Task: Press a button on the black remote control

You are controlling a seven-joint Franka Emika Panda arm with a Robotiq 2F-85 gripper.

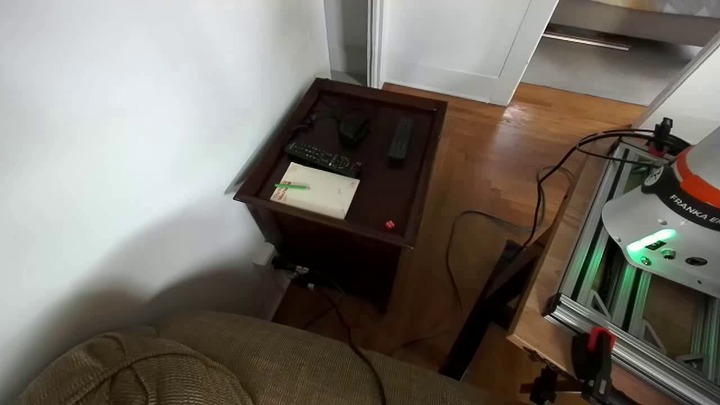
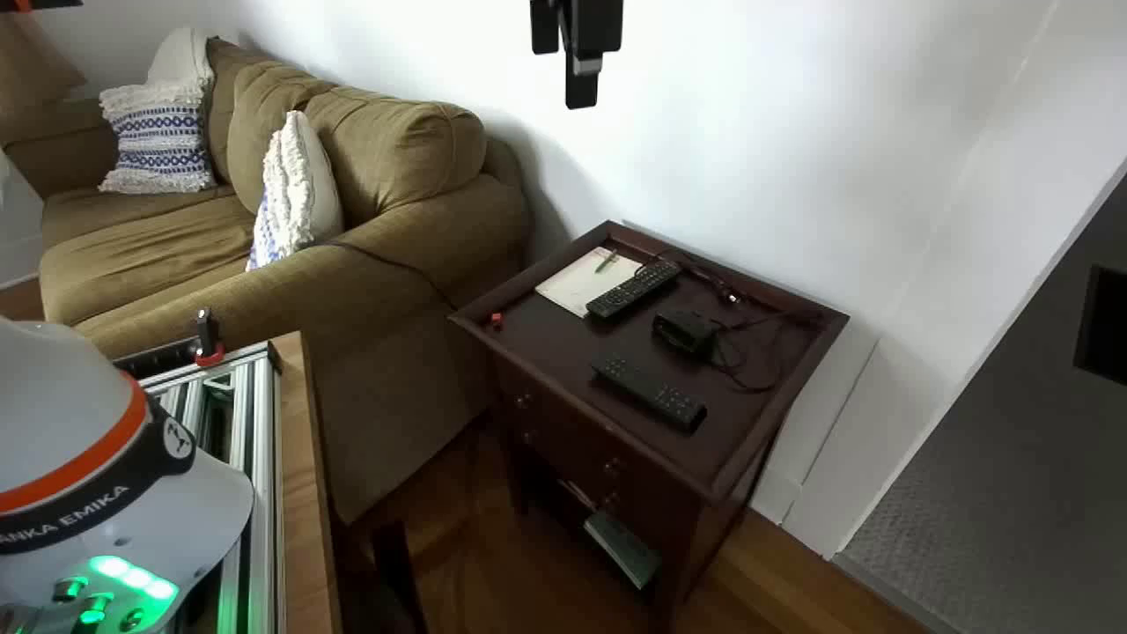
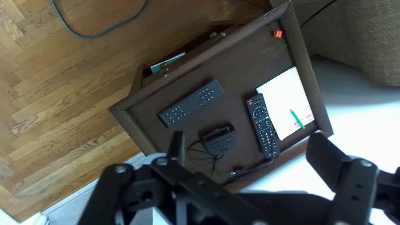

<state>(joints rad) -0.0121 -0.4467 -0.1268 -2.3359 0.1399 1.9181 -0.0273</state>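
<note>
Jaws spread wide, the empty gripper [image 3: 248, 144] could straddle its target; one black remote [image 3: 191, 103] lies near the front edge of the table [image 3: 247, 61], a second remote [image 3: 263, 125] toward its back edge, inviting a mix-up

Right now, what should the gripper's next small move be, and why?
Probably close the gripper: its fingers stand wide apart, and a closed tip should suit small buttons better. It hangs clear of the table, where the black remote with coloured buttons and the plainer black remote lie buttons-up, so closing should disturb nothing.
</note>
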